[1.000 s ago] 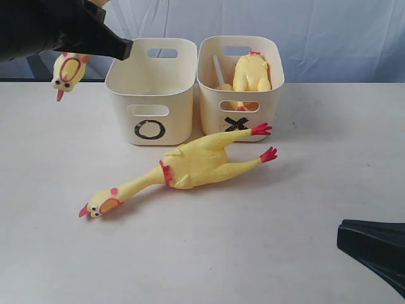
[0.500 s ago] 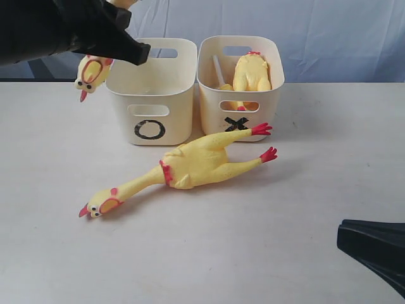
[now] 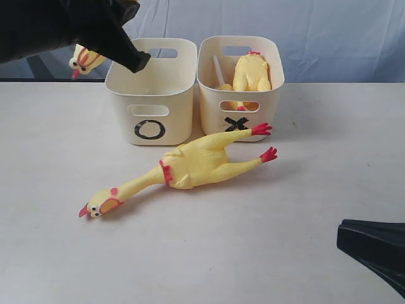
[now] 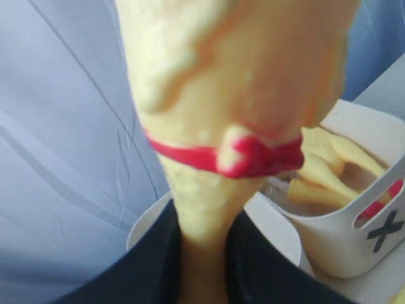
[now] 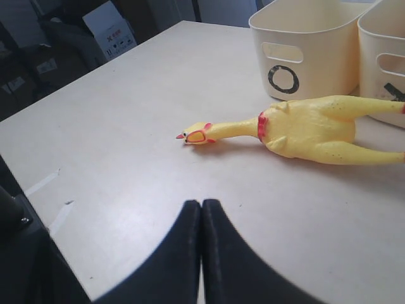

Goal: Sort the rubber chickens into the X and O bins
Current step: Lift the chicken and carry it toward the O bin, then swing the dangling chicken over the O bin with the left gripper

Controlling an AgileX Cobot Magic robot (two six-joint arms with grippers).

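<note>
My left gripper [image 3: 139, 61] hangs over the left rim of the O bin [image 3: 152, 101], shut on the neck of a rubber chicken [image 4: 209, 209]. The chicken's head [image 3: 82, 60] sticks out behind the arm, left of that bin. A large rubber chicken [image 3: 199, 163] lies on the table in front of both bins, with its head toward the front left. Another chicken [image 3: 252, 75] rests inside the X bin [image 3: 273, 82]. At the table's front right corner my right gripper [image 5: 201, 206] stays shut and empty, well short of the large chicken [image 5: 304, 123].
A blue cloth backdrop [image 3: 329, 31] hangs behind the bins. The white table [image 3: 266, 240] is bare between the large chicken and my right gripper [image 3: 373, 250]. Boxes and dark clutter [image 5: 76, 38] sit beyond the table's left edge.
My left arm has carried its chicken to the right, over the O bin's left rim. Its dangling head has swung upward. The right gripper and the large chicken have not moved.
</note>
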